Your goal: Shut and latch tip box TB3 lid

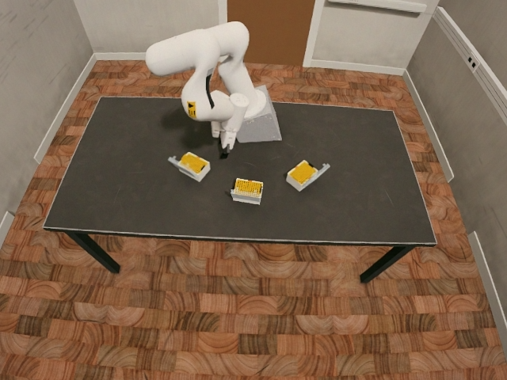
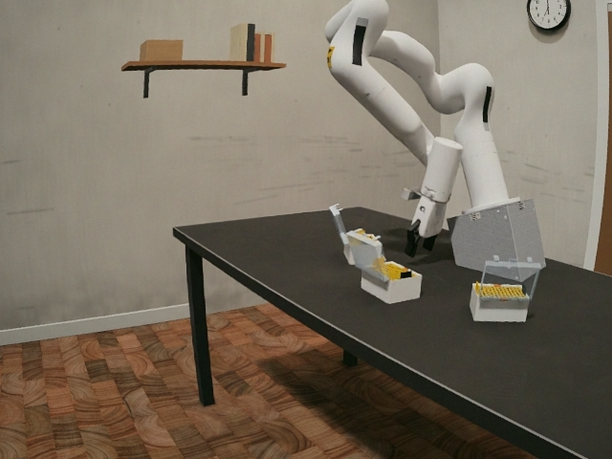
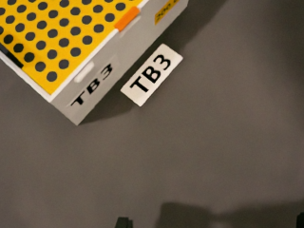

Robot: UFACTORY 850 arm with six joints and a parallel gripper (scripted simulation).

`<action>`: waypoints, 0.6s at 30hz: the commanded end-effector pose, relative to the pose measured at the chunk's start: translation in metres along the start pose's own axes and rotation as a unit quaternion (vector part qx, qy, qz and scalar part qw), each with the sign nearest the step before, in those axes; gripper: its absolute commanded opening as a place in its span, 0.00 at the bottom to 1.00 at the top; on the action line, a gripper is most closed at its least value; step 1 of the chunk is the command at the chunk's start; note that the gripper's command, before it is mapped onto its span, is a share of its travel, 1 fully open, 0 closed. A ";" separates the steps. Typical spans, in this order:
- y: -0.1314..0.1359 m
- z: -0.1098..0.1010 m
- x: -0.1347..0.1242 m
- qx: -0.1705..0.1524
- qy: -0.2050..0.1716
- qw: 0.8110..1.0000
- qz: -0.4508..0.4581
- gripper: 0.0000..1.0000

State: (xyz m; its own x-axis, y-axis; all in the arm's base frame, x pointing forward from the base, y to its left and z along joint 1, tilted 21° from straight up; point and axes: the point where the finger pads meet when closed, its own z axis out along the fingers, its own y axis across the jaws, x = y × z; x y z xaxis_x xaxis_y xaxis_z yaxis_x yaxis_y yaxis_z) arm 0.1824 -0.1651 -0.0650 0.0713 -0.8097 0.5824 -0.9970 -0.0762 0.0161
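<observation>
Tip box TB3 (image 3: pixel 81 43) is a white box with a yellow holed rack and shows at the top left of the wrist view. A white "TB3" label (image 3: pixel 152 74) lies on the bench beside it. In the top view it is the left box (image 1: pixel 191 165), with its lid (image 1: pixel 174 160) open to the far left. In the exterior view it is the farthest box (image 2: pixel 358 240), with its clear lid (image 2: pixel 338 222) standing up. My gripper (image 1: pixel 224 154) (image 2: pixel 420 243) is open and empty. It hangs just above the bench to the right of TB3 and does not touch it. Only its fingertips show at the wrist view's bottom edge.
Two more open tip boxes stand on the bench: one in the middle (image 1: pixel 247 190) (image 2: pixel 390 282) and one at the right (image 1: pixel 303 174) (image 2: pixel 499 298). The arm's grey base block (image 1: pixel 258 123) stands at the back of the bench, close behind my gripper.
</observation>
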 end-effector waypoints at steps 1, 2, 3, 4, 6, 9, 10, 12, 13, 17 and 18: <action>0.000 0.000 0.000 0.000 0.000 1.000 0.000 1.00; 0.000 0.000 0.000 0.000 0.000 1.000 0.000 1.00; 0.000 0.000 0.000 0.000 0.000 1.000 0.000 1.00; 0.000 0.000 0.000 0.000 0.000 1.000 0.000 1.00; 0.000 0.000 0.000 0.000 0.000 1.000 0.000 1.00; 0.000 0.000 0.000 0.000 0.000 1.000 0.000 1.00; 0.000 0.000 0.000 0.000 0.000 1.000 0.000 1.00; 0.000 -0.005 0.001 0.000 0.000 1.000 0.000 1.00; 0.000 -0.010 0.003 0.000 0.000 1.000 0.000 1.00; 0.000 -0.029 0.008 0.000 0.000 1.000 0.000 1.00; 0.000 -0.034 0.009 0.000 0.000 1.000 0.000 1.00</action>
State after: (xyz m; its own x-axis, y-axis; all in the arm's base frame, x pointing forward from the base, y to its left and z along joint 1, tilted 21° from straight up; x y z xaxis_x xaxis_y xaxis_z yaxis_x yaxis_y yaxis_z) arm 0.1818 -0.1596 -0.0499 0.0711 -0.8100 0.5821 -0.9969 -0.0768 0.0149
